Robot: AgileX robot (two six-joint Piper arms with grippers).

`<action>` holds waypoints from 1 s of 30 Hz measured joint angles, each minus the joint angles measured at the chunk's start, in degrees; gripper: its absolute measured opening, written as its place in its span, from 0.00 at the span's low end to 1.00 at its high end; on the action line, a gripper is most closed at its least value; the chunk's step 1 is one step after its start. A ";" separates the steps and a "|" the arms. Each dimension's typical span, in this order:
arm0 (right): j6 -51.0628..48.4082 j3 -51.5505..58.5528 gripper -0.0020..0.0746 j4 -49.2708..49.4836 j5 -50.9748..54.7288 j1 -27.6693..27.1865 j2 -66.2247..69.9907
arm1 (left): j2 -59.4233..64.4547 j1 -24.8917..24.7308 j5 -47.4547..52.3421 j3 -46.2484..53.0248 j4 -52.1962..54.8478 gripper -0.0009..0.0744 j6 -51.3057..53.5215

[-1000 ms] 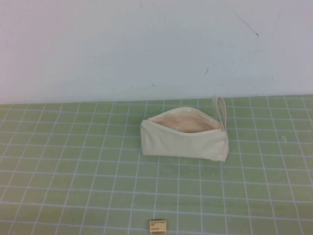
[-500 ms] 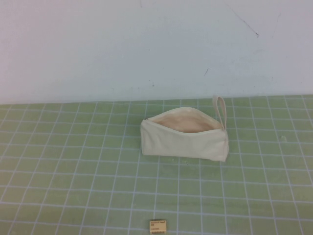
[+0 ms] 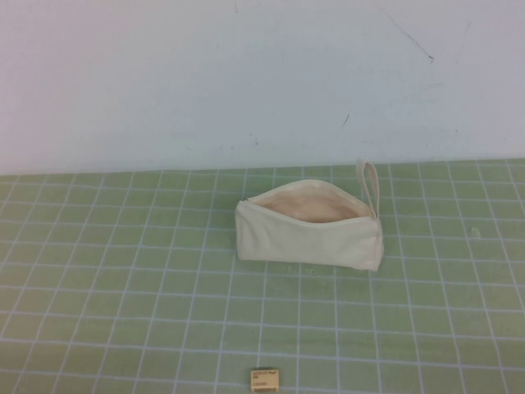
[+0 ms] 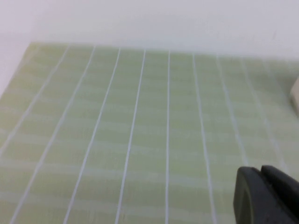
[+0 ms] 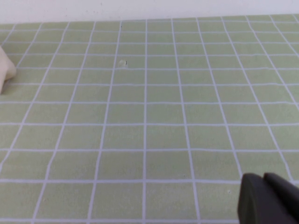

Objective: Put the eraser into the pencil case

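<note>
The pencil case (image 3: 309, 229) is a cream-white fabric pouch lying on the green grid mat, unzipped, with its pale peach lining showing and a loop strap (image 3: 371, 185) at its right end. The eraser (image 3: 265, 378) is a tiny tan block with dark lettering at the mat's front edge, well in front of the pouch. Neither arm shows in the high view. My left gripper (image 4: 262, 171) hangs over bare mat, fingers together and empty; a corner of the pouch (image 4: 295, 95) shows there. My right gripper (image 5: 264, 179) is also over bare mat, fingers together and empty, with a pouch corner (image 5: 5, 70) showing.
A green mat with white grid lines (image 3: 123, 271) covers the table. A plain white wall (image 3: 246, 82) rises right behind it. Open mat lies to the left and right of the pouch and between it and the eraser.
</note>
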 joint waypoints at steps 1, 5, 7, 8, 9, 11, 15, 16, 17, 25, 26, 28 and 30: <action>0.00 0.00 0.03 0.00 0.00 0.00 0.00 | 0.00 0.00 -1.75 0.00 -0.44 0.01 0.00; 0.00 0.00 0.03 0.00 0.00 0.00 0.00 | 0.00 0.00 -12.97 0.00 -2.72 0.01 0.00; 0.00 0.00 0.03 0.00 0.00 0.00 0.00 | 0.00 0.00 -18.05 0.00 -3.44 0.01 -0.12; 0.00 0.00 0.03 0.00 0.00 0.00 0.00 | 0.00 0.00 -20.17 0.00 -3.54 0.01 -0.32; 0.00 0.00 0.03 0.00 0.00 0.00 0.00 | 0.00 0.00 -21.94 0.00 -3.70 0.01 -0.82; 0.00 0.00 0.03 0.00 0.00 0.00 0.00 | 0.00 0.00 -24.28 0.00 -3.92 0.01 -1.51; 0.00 0.00 0.03 0.00 0.00 0.00 0.00 | 0.00 0.00 -29.28 0.00 -4.02 0.01 -2.27; 0.00 0.00 0.03 0.00 0.00 0.00 0.00 | 0.00 0.00 -30.33 0.00 -4.02 0.01 -3.10; 0.00 0.00 0.03 0.00 0.00 0.00 0.00 | 0.00 0.00 -30.57 0.00 -4.02 0.01 -3.97; 0.00 0.00 0.03 0.00 0.00 0.00 0.00 | 3.82 0.00 3.78 -16.15 -2.70 0.01 -5.46; 0.00 0.00 0.03 0.00 0.00 0.00 0.00 | 6.13 0.00 10.12 -18.95 -2.15 0.01 -4.87; 0.00 0.00 0.03 0.00 0.00 0.00 0.00 | 11.01 0.00 18.55 -23.69 -1.43 0.01 -2.62; 0.00 0.00 0.03 0.00 0.00 0.00 0.00 | 16.22 0.00 25.19 -28.46 -1.43 0.01 -0.72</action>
